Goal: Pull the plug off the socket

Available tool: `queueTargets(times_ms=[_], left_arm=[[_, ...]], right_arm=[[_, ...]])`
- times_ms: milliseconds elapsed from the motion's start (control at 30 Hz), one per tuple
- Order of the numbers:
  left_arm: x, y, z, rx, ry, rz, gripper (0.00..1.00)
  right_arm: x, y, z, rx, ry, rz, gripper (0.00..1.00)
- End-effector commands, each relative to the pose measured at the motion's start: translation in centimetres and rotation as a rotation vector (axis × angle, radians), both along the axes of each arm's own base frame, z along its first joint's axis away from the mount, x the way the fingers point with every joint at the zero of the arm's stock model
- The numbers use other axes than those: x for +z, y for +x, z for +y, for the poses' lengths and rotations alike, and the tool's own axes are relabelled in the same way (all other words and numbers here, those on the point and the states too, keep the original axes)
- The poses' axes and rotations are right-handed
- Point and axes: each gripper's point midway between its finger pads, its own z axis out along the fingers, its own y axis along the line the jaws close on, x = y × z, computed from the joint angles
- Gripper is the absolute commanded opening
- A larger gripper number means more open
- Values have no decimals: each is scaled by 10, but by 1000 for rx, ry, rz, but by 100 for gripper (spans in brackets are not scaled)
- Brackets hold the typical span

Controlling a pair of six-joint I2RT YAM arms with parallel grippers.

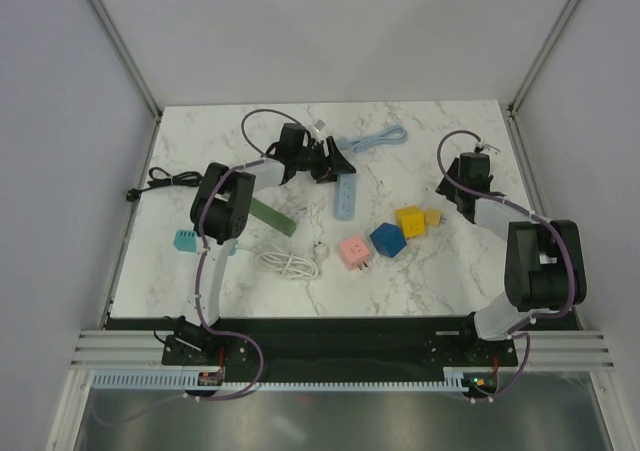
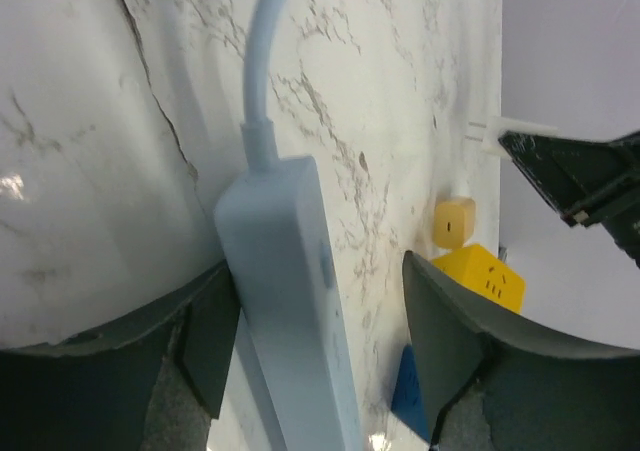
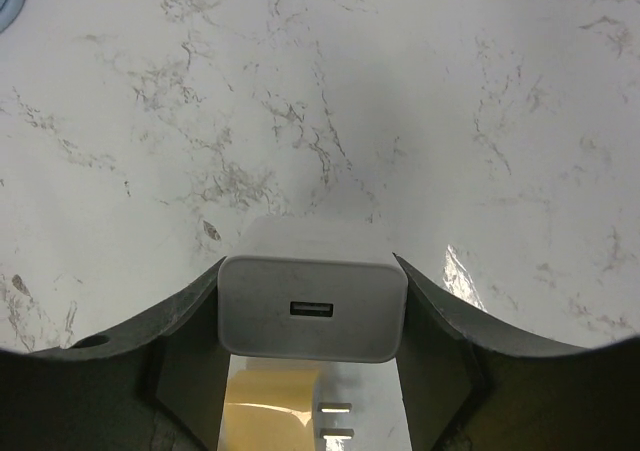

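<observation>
**A:** Where's the plug [image 3: 312,316]?

**B:** It's clamped between the right arm's fingers [image 3: 180,371], pinched on its two flat sides with the USB port facing the wrist camera. Its prongs [image 3: 335,421] are bare and in the open air above the tabletop [image 1: 430,281], so I'd judge it is already out of the socket.

**A:** And the socket?

**B:** That's the pale blue power strip [image 2: 290,301]. It lies flat on the tabletop under the left arm, well apart from the plug, and its cable [image 2: 258,61] runs off toward the far side.

**A:** Is the left arm gripping it?

**B:** No. The left arm's fingers [image 2: 205,341] are spread and straddle the strip. One touches its side, and the other stands off with a clear gap. I read that as a brace, there to stop the strip sliding or lifting with the pull.

**A:** Why take the plug by its sides?

**B:** Probably to leave the prongs free and keep the pull in line with them.

**A:** Is anything close by?

**B:** A yellow cube [image 2: 480,276] and a smaller yellow block [image 2: 455,221] sit just beyond the strip, touching neither arm.
</observation>
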Motion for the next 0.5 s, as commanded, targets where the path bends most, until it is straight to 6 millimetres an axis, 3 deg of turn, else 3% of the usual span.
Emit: queueTargets(times_ms=[0,67,267,300,467], left_arm=[[45,5,10,8,-15,-148,73],[50,7,15,18,-16,-174,82],[66,9,35,57,-47,-226,83],[70,8,38,66,-46,-243,83],[78,6,46,85,-18,-291,83]], right_arm=[[12,16,9,45,43,-97,38],[9,16,13,75,49,-95,41],[-2,10,18,111,65,-63,47],[-5,7,7,76,74,-53,51],[-6,4,6,73,121,-53,60]])
